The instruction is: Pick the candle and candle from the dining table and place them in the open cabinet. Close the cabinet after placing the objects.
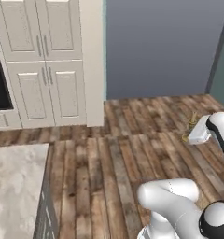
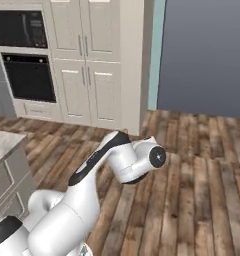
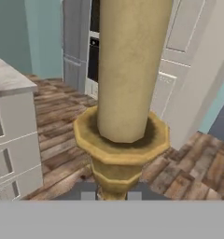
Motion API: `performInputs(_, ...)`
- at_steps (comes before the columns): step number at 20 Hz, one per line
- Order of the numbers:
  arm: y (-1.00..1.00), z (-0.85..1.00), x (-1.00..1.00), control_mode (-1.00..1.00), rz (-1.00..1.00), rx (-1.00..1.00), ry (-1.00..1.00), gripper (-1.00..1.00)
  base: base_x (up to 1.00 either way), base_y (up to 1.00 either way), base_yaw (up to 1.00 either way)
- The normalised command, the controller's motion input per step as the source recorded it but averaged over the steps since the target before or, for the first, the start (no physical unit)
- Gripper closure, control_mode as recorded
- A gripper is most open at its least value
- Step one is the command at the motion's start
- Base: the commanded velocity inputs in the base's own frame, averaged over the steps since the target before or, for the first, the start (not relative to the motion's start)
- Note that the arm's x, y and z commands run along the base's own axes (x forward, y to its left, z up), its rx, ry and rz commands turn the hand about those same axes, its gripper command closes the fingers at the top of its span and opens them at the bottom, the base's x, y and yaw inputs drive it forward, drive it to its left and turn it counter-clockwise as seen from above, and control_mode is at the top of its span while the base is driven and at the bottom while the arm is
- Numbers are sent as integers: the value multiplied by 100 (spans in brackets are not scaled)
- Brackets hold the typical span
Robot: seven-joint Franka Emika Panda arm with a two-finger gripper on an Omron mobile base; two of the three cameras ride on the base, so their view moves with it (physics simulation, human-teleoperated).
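- I have one candle (image 3: pixel 128 70) in the gripper (image 3: pixel 111 193): the hand view looks up its pale wax stub, and the two finger tips sit closed against the brass candlestick stem just below the cup. So the pincer is gripping the candle.
- In the left base view the same candle (image 1: pixel 192 125) shows as a small brass shape at the end of the hand, held out over the wooden floor (image 1: pixel 114 154), well clear of everything.
- The step in hand, as I judge it, is the carry to the cabinet. The wall cupboard itself is not something I can pick out here; I see tall cream cupboards (image 1: pixel 46 60) and a built-in oven (image 2: pixel 29 75) ahead.
- A corner of the dining table (image 1: pixel 16 186) lies at the lower left of the left base view, off to the side of the base.
- To do this well I keep the grip firm and the wrist steady, because the hold is low on the stem and the wax end could swing.
- I drive the base slowly and turn gently, so the candle does not slip or twist between the tips.
- I lift the arm only once the cabinet opening is squarely in front.
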Motion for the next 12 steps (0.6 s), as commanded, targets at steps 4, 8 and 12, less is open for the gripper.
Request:
performInputs(4, 0, 0, 0, 100, 0, 0, 0, 100, 0, -35, -55)
performInputs(8, 0, 0, 0, 100, 0, 0, 0, 100, 0, -30, -55)
performInputs(12, 0, 0, 0, 100, 0, 0, 0, 100, 0, -31, -55)
